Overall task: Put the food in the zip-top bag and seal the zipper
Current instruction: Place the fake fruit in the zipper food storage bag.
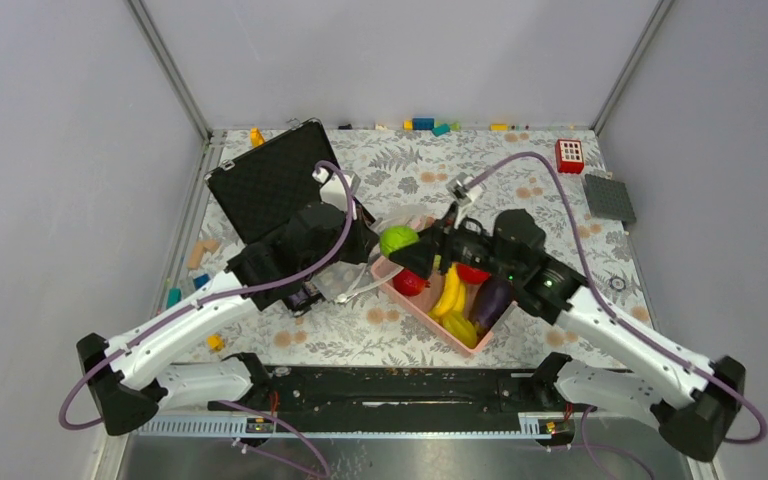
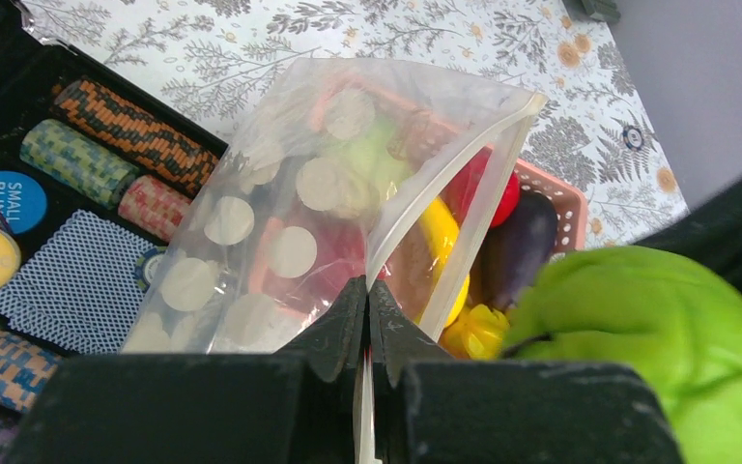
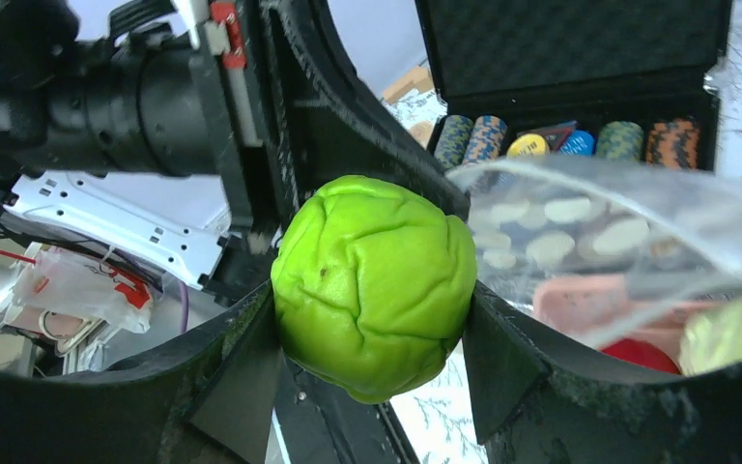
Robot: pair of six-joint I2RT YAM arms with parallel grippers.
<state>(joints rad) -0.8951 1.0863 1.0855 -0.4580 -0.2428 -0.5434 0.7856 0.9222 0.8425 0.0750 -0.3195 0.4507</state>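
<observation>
A bright green, creased ball of toy food [image 3: 375, 285] sits between the fingers of my right gripper [image 3: 375, 324], which presses it on both sides; it hangs by the bag's mouth [image 1: 397, 239]. My left gripper [image 2: 367, 302] is shut on the edge of the clear zip-top bag [image 2: 299, 203], holding it up, with the whitish zipper [image 2: 478, 208] running along the open mouth. More food lies in the pink basket [image 1: 410, 300]: a red apple [image 1: 409, 283], bananas [image 1: 449, 292] and a purple eggplant [image 1: 492, 300]. A pale green piece [image 3: 734, 333] shows behind the bag.
An open black case [image 1: 270, 185] with stacked poker chips [image 2: 126, 121] and cards lies left of the bag. Small blocks [image 1: 422, 124] line the back wall. A red block [image 1: 569, 155] and a grey plate [image 1: 608, 197] sit at the back right.
</observation>
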